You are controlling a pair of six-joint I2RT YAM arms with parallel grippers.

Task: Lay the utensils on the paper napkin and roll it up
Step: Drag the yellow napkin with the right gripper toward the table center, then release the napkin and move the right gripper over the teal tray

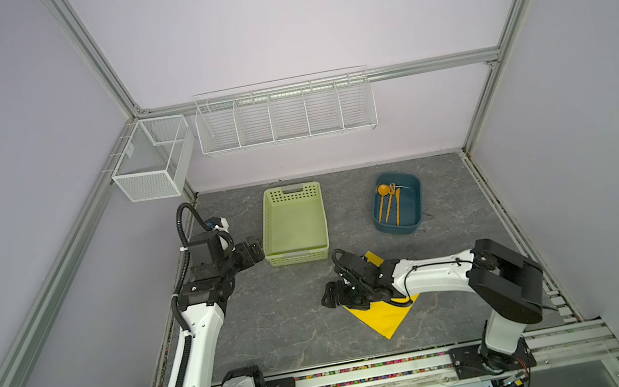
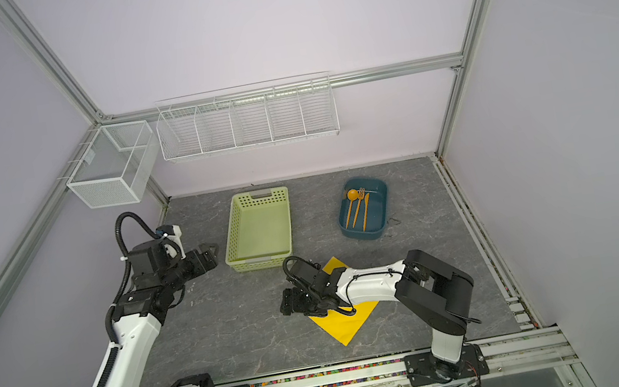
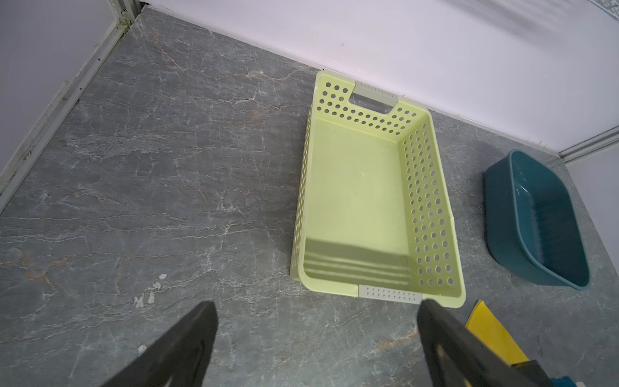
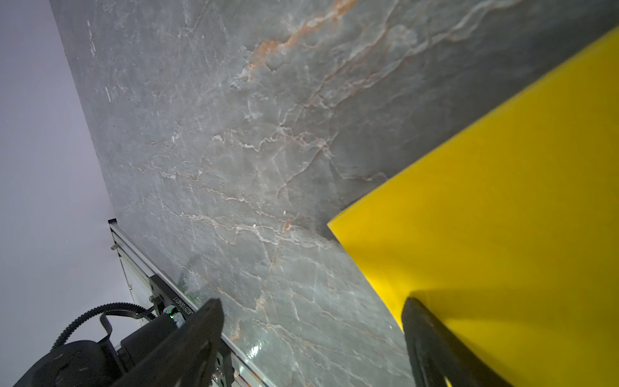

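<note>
In both top views the right arm (image 1: 430,274) hides the middle of the paper napkin (image 1: 386,319); in the right wrist view the sheet runs off the picture's edge, and the right pincer (image 4: 313,301) shows only its two fingertips; the left pincer (image 3: 316,303) is likewise cut off, with one napkin corner partly behind a finger; the utensils (image 1: 389,205) in the blue tub (image 1: 397,230) are too small for fine detail.

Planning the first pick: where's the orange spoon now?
In a top view, the spoon lies in the blue tub at back right, beside the fork.
</note>
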